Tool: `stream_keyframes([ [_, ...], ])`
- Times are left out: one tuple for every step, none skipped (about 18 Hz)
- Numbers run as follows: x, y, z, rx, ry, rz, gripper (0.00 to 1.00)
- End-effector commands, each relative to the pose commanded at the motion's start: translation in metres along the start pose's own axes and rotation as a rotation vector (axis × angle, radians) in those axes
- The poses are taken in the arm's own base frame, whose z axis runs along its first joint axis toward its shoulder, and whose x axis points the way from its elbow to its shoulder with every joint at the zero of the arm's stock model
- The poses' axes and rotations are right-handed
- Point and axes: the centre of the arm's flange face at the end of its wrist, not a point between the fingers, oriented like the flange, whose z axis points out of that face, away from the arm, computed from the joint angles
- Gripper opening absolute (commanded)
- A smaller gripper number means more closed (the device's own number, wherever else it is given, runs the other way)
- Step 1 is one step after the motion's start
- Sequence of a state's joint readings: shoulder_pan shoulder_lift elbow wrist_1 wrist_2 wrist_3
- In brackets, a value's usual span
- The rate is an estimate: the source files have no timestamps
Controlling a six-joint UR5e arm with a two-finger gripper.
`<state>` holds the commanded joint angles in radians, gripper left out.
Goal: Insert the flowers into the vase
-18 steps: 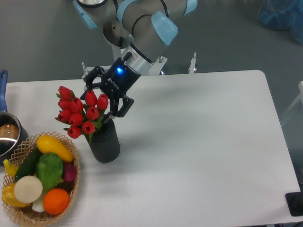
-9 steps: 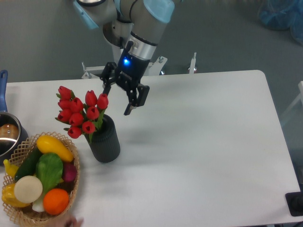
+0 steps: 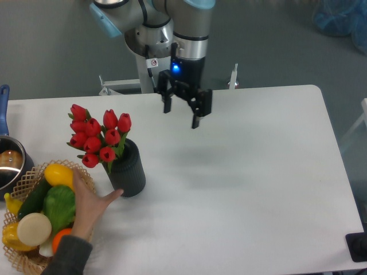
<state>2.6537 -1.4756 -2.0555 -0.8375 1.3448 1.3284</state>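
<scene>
The flowers (image 3: 96, 137), a bunch of red tulip buds with green leaves, stand with their stems inside the vase (image 3: 129, 172) and lean to the left. The vase is a dark ribbed cylinder upright on the white table. My gripper (image 3: 181, 116) hangs above the table, up and to the right of the vase and well apart from it. Its two black fingers are spread open with nothing between them.
A person's hand (image 3: 90, 206) reaches in from the lower left, fingertips touching the vase's base. A wicker basket (image 3: 31, 260) of vegetables sits at the front left. A metal pot (image 3: 8, 166) with a blue handle is at the left edge.
My gripper has let go of the flowers and drawn back up and to the right, away from the vase. A hand has come in from the lower left to the vase.
</scene>
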Motion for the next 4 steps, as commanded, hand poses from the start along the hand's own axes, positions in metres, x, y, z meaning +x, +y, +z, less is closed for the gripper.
stream_keyframes([
  [-0.008,0.013,0.004,-0.052,-0.008,-0.019,1.0],
  [-0.021,0.023,0.006,-0.093,-0.014,-0.037,1.0],
  [-0.035,0.032,0.016,-0.133,0.009,-0.053,1.0],
  [-0.05,0.037,0.019,-0.173,0.034,-0.067,1.0],
])
